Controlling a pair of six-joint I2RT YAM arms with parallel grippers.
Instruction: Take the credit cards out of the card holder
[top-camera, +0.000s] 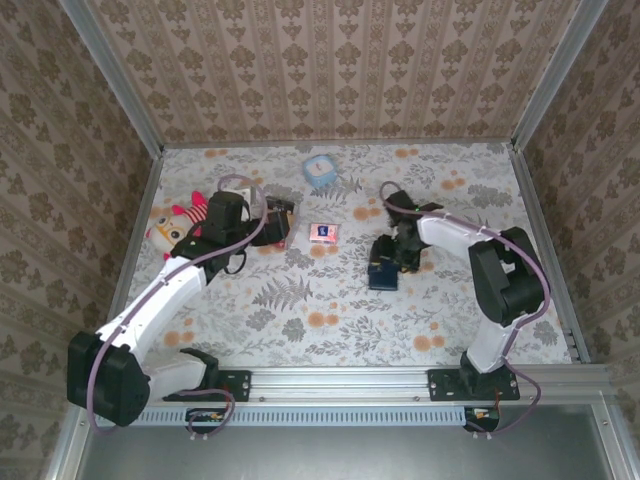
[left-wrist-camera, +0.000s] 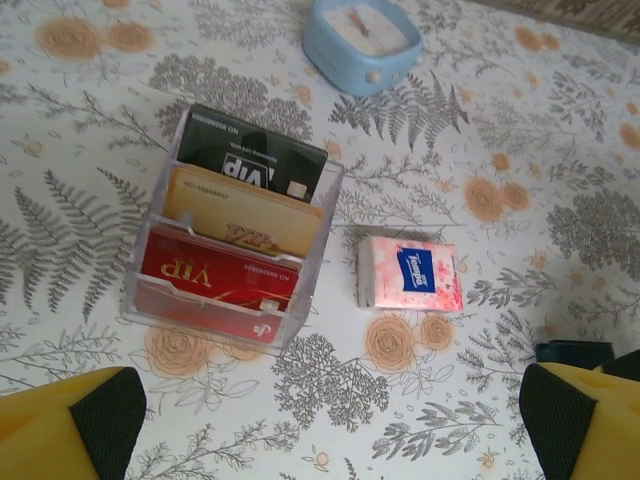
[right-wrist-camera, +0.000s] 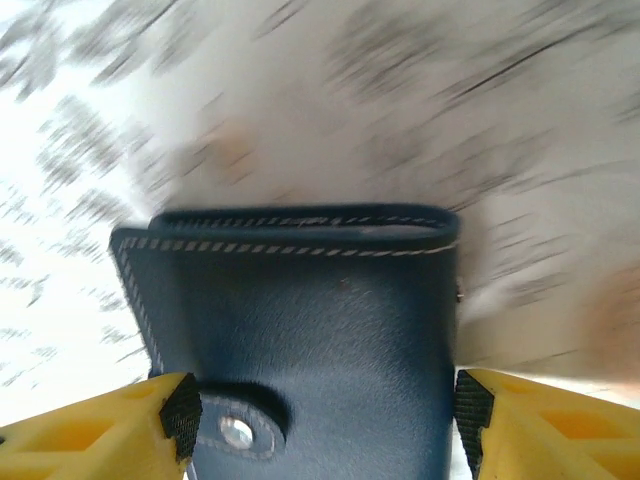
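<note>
The card holder (right-wrist-camera: 310, 330), a navy stitched case with its snap tab fastened, is clamped across its width between my right gripper's (right-wrist-camera: 320, 415) black pads (right-wrist-camera: 182, 415). It stays sharp while the table behind it blurs. From above, the card holder (top-camera: 383, 275) hangs under the right gripper (top-camera: 393, 256) at table centre-right, and its edge (left-wrist-camera: 575, 352) also shows in the left wrist view. The credit cards are in plain view outside the shut case. My left gripper (left-wrist-camera: 330, 430) is open over the table, and from above the left gripper (top-camera: 262, 230) sits beside a clear stand.
A clear acrylic stand (left-wrist-camera: 235, 235) (top-camera: 280, 222) holds black, tan and red cards. A pink tissue packet (left-wrist-camera: 410, 273) (top-camera: 323, 233) lies between the arms. A light blue clock (left-wrist-camera: 360, 35) (top-camera: 319, 170) stands further back, and a plush toy (top-camera: 175, 225) is at the left.
</note>
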